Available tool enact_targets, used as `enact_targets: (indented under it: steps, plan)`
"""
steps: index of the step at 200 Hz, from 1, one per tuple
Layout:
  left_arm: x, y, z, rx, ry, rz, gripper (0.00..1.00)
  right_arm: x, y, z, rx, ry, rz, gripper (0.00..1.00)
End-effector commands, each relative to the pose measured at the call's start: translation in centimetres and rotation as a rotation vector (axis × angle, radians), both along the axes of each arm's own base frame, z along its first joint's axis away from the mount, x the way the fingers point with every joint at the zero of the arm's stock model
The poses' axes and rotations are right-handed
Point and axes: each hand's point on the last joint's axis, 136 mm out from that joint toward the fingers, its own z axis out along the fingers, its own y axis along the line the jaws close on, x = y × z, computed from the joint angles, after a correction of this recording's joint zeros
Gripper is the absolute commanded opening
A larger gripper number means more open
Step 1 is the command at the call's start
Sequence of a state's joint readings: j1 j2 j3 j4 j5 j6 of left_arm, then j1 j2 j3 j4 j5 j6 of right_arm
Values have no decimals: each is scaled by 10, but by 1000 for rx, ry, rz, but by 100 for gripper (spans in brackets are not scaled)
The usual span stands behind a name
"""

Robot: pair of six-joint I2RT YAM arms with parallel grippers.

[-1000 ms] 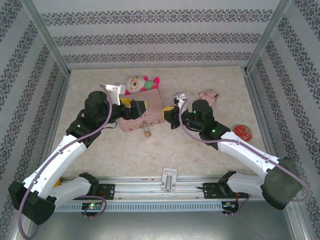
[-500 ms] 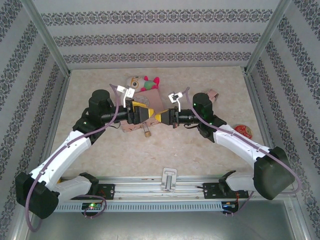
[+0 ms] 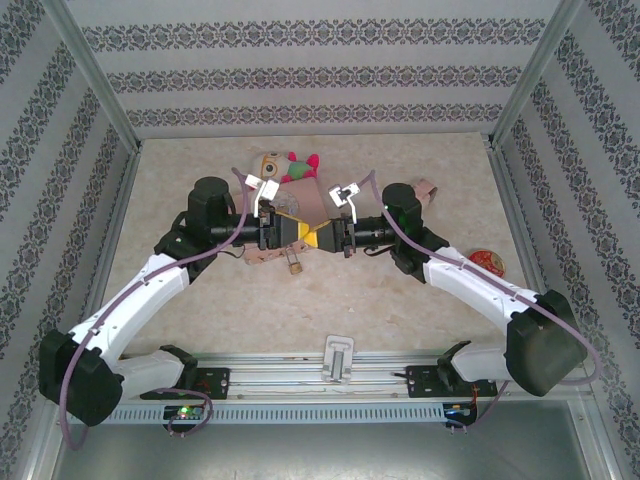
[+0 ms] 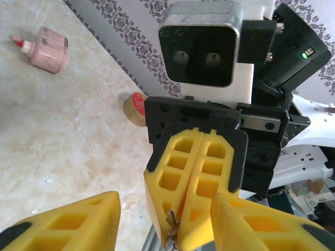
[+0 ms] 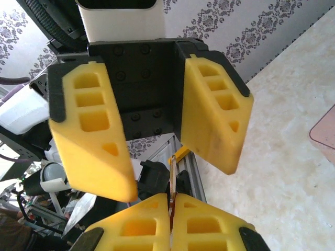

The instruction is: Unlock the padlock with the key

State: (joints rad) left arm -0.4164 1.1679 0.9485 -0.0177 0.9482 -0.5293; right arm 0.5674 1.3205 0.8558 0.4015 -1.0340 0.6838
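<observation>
the two arms meet tip to tip above the middle of the pale marbled surface. the right hand is pressed fully closed on a thin flat sliver of brass-coloured metal, most likely the key, seen edge-on and poking out beyond the yellow pads. the left hand faces it with its jaws about half open and closing and nothing in them, the key sitting in the gap.

the tiny brass-and-silver piece i take for the padlock lies on the surface just in front of the pink tin box, below the two hands and held by neither.

the likeliest trouble is the handover. only a little of the key stands proud, so a left hand closing off-centre could twist it loose or pinch the right hand's pads instead. a dropped key would land by the box. the padlock is also free to skid when pushed.

behind, the box and a bright plush toy crowd the space. the surface toward the near rail is open, a round red-topped tin sits well apart on the right, and the patterned walls stand far off.
</observation>
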Motion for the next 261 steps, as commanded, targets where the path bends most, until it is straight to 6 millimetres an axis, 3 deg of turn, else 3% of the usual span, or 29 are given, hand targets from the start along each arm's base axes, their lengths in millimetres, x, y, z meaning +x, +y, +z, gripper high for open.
enact_targets:
  steps: [1, 61, 105, 116, 144, 164, 213, 261]
  plan:
    - [-1, 1, 18, -37, -50, -23, 40, -3, 5, 18, 38, -49, 36, 0]
    - [-1, 4, 15, -36, -34, -11, 23, -3, 5, 20, 40, -54, 33, 0]
    - [2, 2, 16, -59, -31, -9, 0, 0, 6, 18, 37, -51, 24, 0]
    - [3, 2, 16, -62, -33, -1, 0, 3, 5, 16, 31, -46, 8, 0]
    - [7, 8, 17, -57, -52, 51, 0, 14, 0, 5, 6, -22, -79, 28]
    - [12, 15, 20, -53, -84, 118, 0, 25, -8, -4, -11, 12, -182, 37]
    - [21, 27, 22, -76, -119, 219, 0, 43, -24, -11, 33, 134, -391, 39]
    - [29, 27, 24, -126, -102, 241, 0, 40, -18, 7, 128, 115, -430, 39]
